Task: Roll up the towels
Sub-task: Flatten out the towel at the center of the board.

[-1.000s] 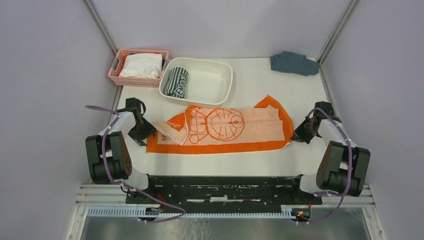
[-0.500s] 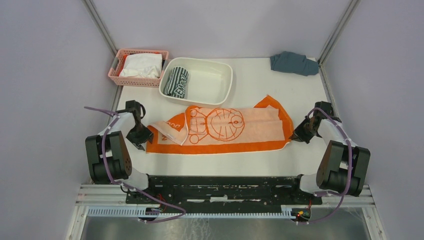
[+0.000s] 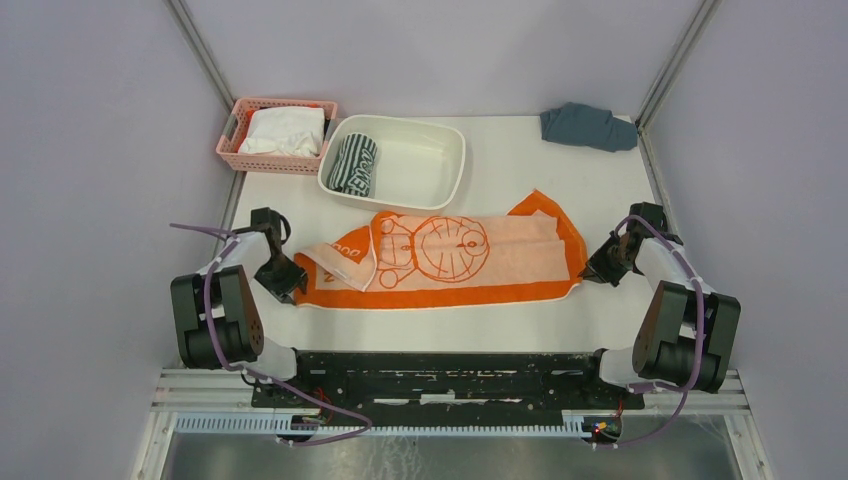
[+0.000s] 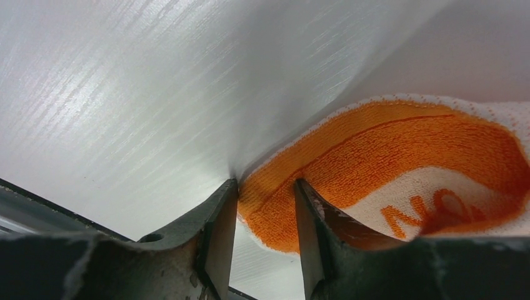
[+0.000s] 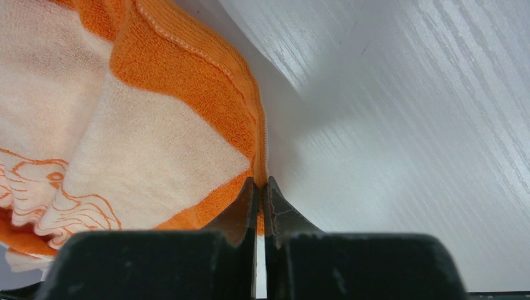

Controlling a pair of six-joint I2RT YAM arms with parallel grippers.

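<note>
The orange towel point(image 3: 450, 250) with a peach centre lies flat across the middle of the table, its left end folded over. My left gripper point(image 3: 288, 282) stands at the towel's near left corner. In the left wrist view its jaws point(image 4: 265, 184) are still apart, with the orange hem point(image 4: 387, 156) between them. My right gripper point(image 3: 592, 272) is at the towel's right edge. The right wrist view shows this gripper point(image 5: 260, 181) shut on the orange hem point(image 5: 156, 137). The striped towel point(image 3: 354, 163) lies rolled in the white tub point(image 3: 440, 165).
A pink basket point(image 3: 232, 140) holding a white cloth point(image 3: 283, 130) stands at the back left, next to the tub. A blue-grey cloth point(image 3: 588, 126) lies at the back right corner. Grey walls close in on both sides.
My left gripper has slid toward the near edge, down the towel's left end to its near corner, and its jaws have narrowed. The right gripper has not moved.
</note>
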